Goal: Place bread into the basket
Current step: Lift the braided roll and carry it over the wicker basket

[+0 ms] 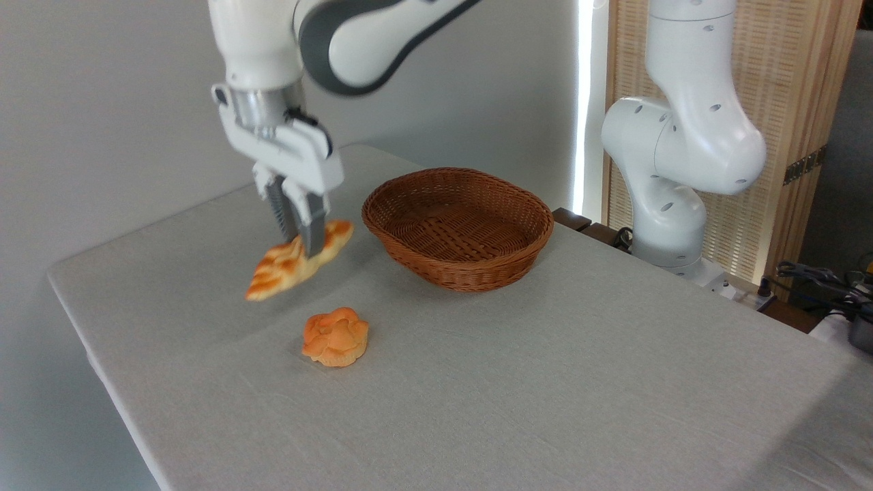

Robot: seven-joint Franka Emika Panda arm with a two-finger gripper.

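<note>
Pincer (300, 235) clenched on the bread (298, 261), which hangs tilted in the air, clear of the table (545, 382), near its far left edge. I'd carry it level over the basket (457, 228) rim, lower, then release inside.

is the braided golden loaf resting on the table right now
No, the braided golden loaf hangs tilted in the end effector, clear above the grey table.

Probably lab: table-mounted robot arm (682, 136)
</note>
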